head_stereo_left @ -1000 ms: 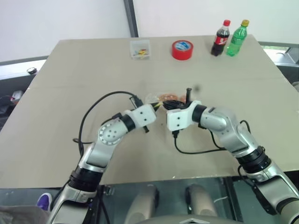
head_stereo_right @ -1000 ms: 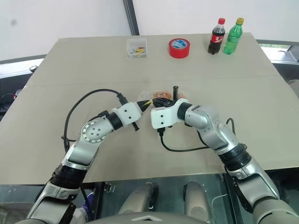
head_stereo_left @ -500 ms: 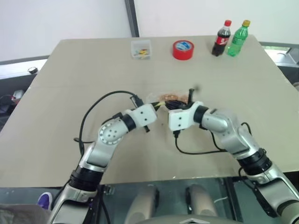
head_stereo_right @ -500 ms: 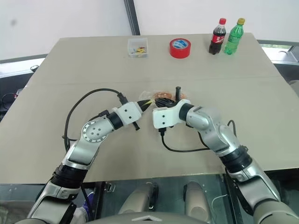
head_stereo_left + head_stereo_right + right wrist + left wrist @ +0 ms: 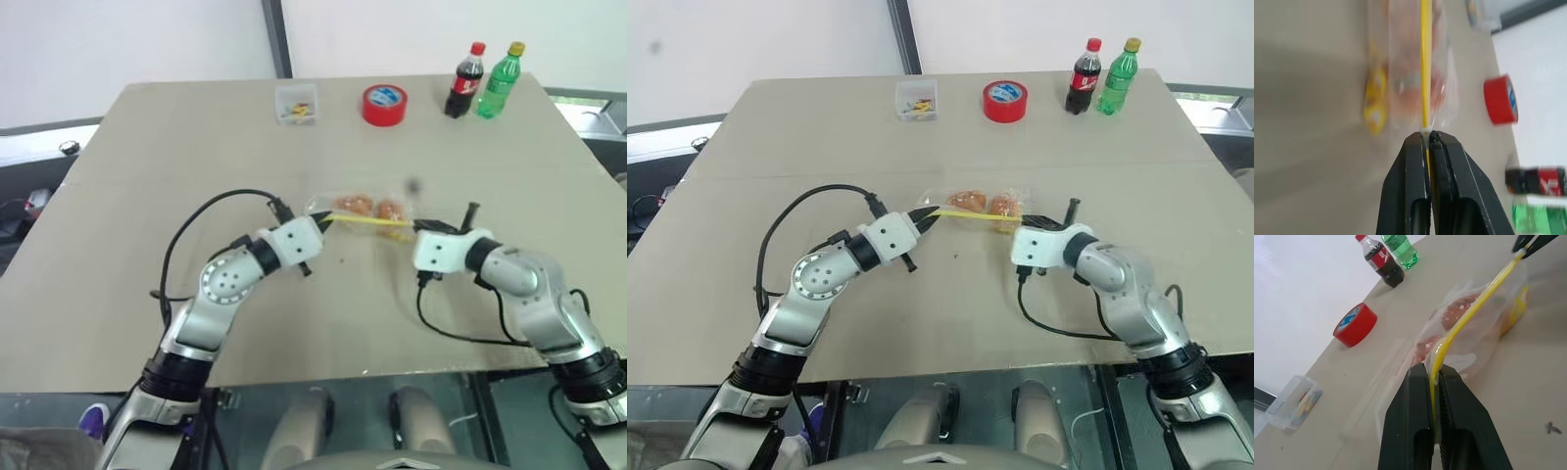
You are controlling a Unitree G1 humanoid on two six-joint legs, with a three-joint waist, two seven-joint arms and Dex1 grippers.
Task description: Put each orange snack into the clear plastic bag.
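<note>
The clear plastic bag lies at the table's middle, its yellow seal strip stretched taut between my two grippers. Both orange snacks sit side by side inside it. At the bag's left end my left gripper is shut on the strip, and the left wrist view shows its pads pinching the yellow line with the snacks beyond. At the strip's right end my right gripper is shut on it too, its tips closed around the strip.
Along the table's far edge stand a small clear box, a red tape roll, a cola bottle and a green bottle. Black cables loop from both wrists over the table.
My right gripper has slid to the right along the yellow strip, away from the left one, and the strip now runs straight. The snacks show between the grippers. The left gripper has kept still.
</note>
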